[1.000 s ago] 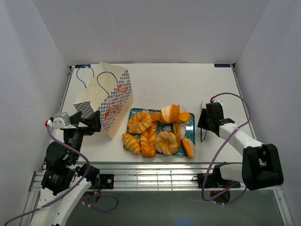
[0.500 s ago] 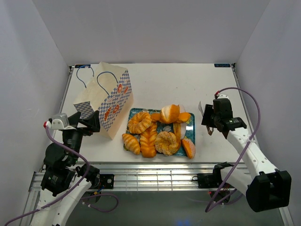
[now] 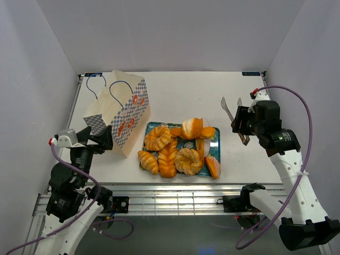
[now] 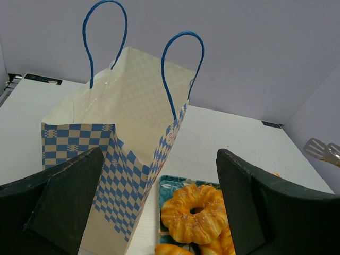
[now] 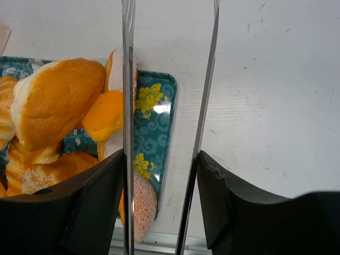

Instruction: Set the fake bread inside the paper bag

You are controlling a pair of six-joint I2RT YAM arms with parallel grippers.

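Fingers first: down at the near-left corner the left tool (image 4: 159, 151) is spread wide, both black fingers parted and nothing gripped, aimed at the paper bag (image 4: 141, 101) right in front of it. Its wrist camera looks into the open mouth and shows cream walls inside, but the near checkered wall hides the bottom, so what lies in there I cannot say.

Centre stage, just in from the near edge, the fake bread (image 3: 178, 149) is heaped on a teal floral tray (image 5: 153, 119). The heap buries most of the tray; only the right-hand end shows bare. A croissant and a sugared piece hang over its near corners.

Over to the right, the right tool (image 5: 159, 159) is up off the counter (image 3: 186, 93), beside the tray's right end. Two thin metal blades (image 5: 127, 79) run forward from its fingers, well parted, nothing between them. Their tips run off the top of the wrist view; the overhead view shows them flared like tongs. The left blade crosses the end pieces of bread in the wrist picture, and whether it touches or passes above, I cannot tell.

Further back on the left the bag stands upright, blue cord handles (image 4: 183, 33) up. From overhead its inside is too foreshortened to read.
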